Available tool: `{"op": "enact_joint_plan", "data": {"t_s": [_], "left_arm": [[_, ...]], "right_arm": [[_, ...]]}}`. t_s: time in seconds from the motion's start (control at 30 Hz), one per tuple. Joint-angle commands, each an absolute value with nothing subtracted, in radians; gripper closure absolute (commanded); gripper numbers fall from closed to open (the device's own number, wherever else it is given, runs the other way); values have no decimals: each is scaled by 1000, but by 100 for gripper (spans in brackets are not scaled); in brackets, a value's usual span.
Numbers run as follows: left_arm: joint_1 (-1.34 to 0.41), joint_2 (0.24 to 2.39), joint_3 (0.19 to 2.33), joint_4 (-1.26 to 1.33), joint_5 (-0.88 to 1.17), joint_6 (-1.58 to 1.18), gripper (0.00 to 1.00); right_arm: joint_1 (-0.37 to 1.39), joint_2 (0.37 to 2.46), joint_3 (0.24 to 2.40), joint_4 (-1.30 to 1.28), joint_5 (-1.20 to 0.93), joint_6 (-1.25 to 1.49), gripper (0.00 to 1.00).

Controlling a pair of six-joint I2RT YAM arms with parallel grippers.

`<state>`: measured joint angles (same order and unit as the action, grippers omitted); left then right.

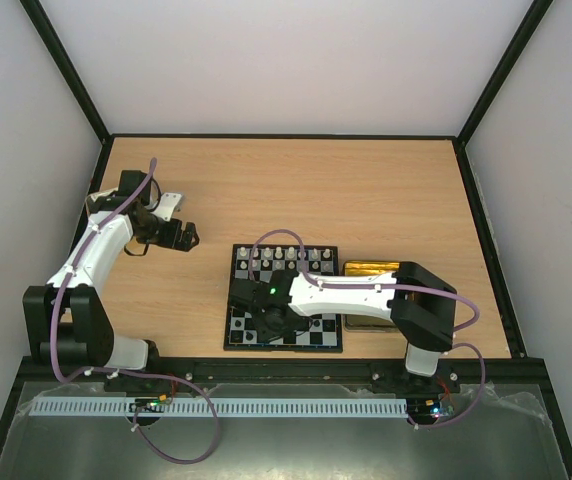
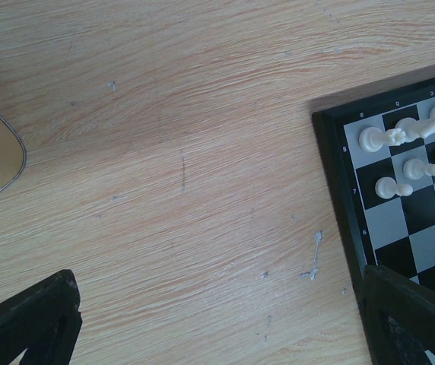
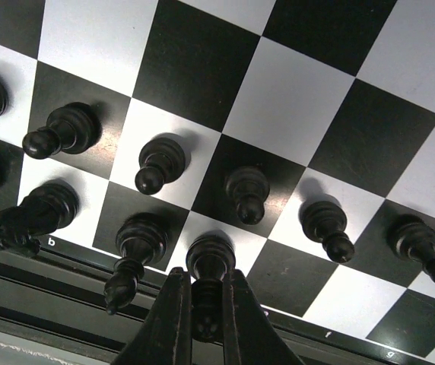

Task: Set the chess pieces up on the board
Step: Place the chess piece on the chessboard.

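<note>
R tool [image 3: 206,323] clamped on black piece [image 3: 210,262], board [image 3: 339,137] edge row; L tool [image 1: 182,236] wide open over table [image 2: 187,152].

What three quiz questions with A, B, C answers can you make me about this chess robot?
1. Looking from above, which side of the board is the gold tin on?
A) left
B) far side
C) right

2. What colour is the chess piece in the right gripper?
A) black
B) white
C) red

3. What is the left gripper doing?
A) squeezing a pawn
B) hanging open above the table
C) lifting the tin

Answers:
1 C: the tin lies just off the board's right edge.
2 A: the fingers are shut on a black piece in the nearest row.
3 B: its fingers stand wide apart and grip nothing.
</note>
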<state>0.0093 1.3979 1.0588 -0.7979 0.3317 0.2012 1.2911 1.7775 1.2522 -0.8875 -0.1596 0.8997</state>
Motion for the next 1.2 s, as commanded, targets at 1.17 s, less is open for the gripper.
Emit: {"op": "enact_joint_plan", "data": {"t_s": [1.17], "left_arm": [[6, 1385, 1038, -790, 333, 197, 1]], "right_arm": [[1312, 1767, 1247, -919, -156, 908, 98]]}}
